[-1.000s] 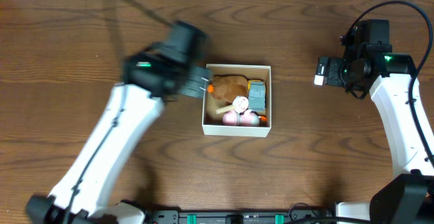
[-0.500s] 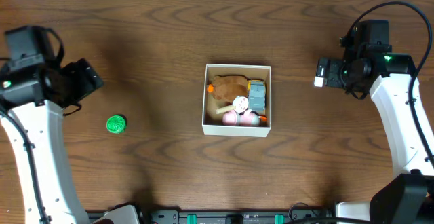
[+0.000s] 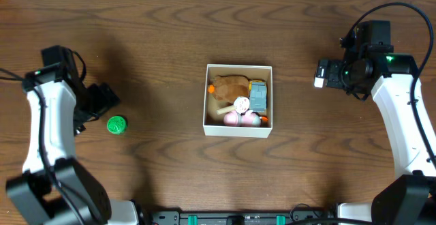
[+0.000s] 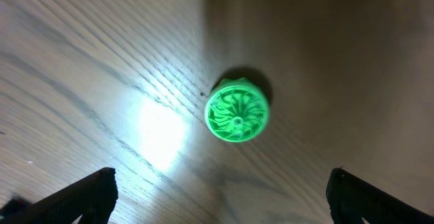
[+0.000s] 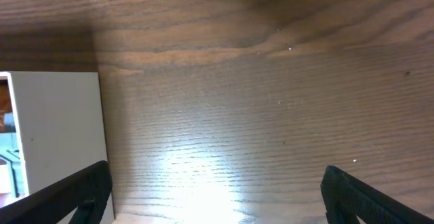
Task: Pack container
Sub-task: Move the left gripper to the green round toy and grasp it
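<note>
The container (image 3: 237,131), a white-walled box, stands mid-table and holds a brown plush toy (image 3: 230,86), a grey toy (image 3: 257,95) and pink toys (image 3: 238,118). A green round toy (image 3: 116,124) lies on the table far left of it. My left gripper (image 3: 102,101) is open and empty just up and left of the green toy. In the left wrist view the green toy (image 4: 237,113) lies ahead of the spread fingers (image 4: 220,197). My right gripper (image 3: 325,73) is open and empty to the right of the container. The container's white wall (image 5: 57,136) shows in the right wrist view beside the fingers (image 5: 217,197).
The brown wooden table (image 3: 163,34) runs across the whole view, with its far edge along the top. The right arm's black cable (image 3: 381,10) loops above the right wrist.
My left arm has swung away from the container's left side to the far left, then down toward the green toy, which has come into view. The right arm has not moved.
</note>
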Action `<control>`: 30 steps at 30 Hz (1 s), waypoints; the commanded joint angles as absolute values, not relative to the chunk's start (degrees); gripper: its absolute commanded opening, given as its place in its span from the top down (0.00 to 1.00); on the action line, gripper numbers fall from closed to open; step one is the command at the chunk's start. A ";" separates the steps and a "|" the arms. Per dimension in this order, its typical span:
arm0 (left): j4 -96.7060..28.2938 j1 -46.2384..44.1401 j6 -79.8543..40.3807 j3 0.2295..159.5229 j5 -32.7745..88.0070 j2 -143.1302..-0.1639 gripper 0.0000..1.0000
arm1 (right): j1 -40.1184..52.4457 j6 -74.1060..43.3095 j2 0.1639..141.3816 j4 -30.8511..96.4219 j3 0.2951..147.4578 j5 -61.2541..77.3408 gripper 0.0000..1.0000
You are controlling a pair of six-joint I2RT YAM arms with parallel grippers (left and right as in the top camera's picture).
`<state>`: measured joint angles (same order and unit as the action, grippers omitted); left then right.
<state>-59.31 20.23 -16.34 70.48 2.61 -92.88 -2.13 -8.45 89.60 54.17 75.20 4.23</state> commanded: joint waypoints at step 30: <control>-54.94 20.45 -12.10 68.51 5.58 -112.14 0.12 | -2.17 -7.64 89.71 54.24 74.98 5.21 0.01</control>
